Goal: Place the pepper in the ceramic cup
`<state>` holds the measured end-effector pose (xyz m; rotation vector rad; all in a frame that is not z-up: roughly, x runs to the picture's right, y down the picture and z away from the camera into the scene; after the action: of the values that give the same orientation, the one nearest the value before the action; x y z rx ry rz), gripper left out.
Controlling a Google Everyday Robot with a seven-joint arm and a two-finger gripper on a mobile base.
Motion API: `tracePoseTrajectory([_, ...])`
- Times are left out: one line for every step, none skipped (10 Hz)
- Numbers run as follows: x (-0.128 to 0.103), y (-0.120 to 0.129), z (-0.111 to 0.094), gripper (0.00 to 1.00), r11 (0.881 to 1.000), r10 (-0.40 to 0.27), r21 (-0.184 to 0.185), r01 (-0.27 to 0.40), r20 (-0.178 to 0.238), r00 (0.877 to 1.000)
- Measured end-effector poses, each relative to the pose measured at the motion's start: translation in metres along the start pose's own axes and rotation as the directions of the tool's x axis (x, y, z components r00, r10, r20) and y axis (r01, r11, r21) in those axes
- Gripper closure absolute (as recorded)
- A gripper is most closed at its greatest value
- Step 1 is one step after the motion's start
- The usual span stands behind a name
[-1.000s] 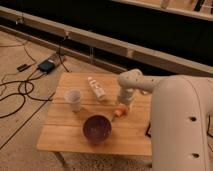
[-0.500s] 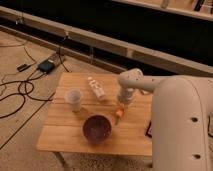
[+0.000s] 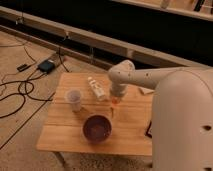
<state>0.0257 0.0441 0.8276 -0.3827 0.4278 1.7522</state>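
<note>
The gripper [image 3: 116, 98] hangs over the middle of the wooden table [image 3: 60, 137], pointing down from the white arm [image 3: 145, 77] that reaches in from 3 o'clock. The pepper [image 3: 115, 104] shows as a small orange piece directly at the gripper's tip, at its 6 o'clock and meeting it. The gripper is pinching the pepper, and the pepper is lifted off the table.

From the pepper, the cup [image 3: 74, 99] stands at 9 o'clock, upright and well apart. The bottle [image 3: 96, 88] lies on its side at 10 o'clock, near the gripper but not touching it. The dark bowl [image 3: 97, 128] sits at 7 o'clock, near the table's front edge, apart from both pepper and cup.
</note>
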Motion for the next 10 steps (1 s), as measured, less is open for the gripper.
tracePoseTrajectory([0.001,0.019,-0.016,1.00,0.999,-0.050,-0.003,0.050,0.034,0.998])
tracePoseTrajectory([0.003,0.034,-0.029,1.00,0.996,-0.090,-0.004,0.091,0.060,0.994])
tracePoseTrajectory([0.005,0.052,-0.043,1.00,0.990,-0.139,0.002,0.140,0.089,0.986])
tracePoseTrajectory([0.008,0.074,-0.057,1.00,0.981,-0.194,0.009,0.195,0.120,0.974])
tracePoseTrajectory([0.010,0.094,-0.067,1.00,0.970,-0.241,0.015,0.241,0.147,0.959])
tracePoseTrajectory([0.011,0.108,-0.073,1.00,0.961,-0.274,0.020,0.274,0.170,0.947])
tracePoseTrajectory([0.010,0.125,-0.078,1.00,0.948,-0.316,0.026,0.318,0.203,0.927])
tracePoseTrajectory([0.009,0.135,-0.081,1.00,0.940,-0.338,0.026,0.341,0.223,0.914])
tracePoseTrajectory([0.008,0.149,-0.080,1.00,0.927,-0.370,0.031,0.375,0.246,0.896])
tracePoseTrajectory([0.006,0.162,-0.079,1.00,0.912,-0.402,0.036,0.408,0.270,0.875])
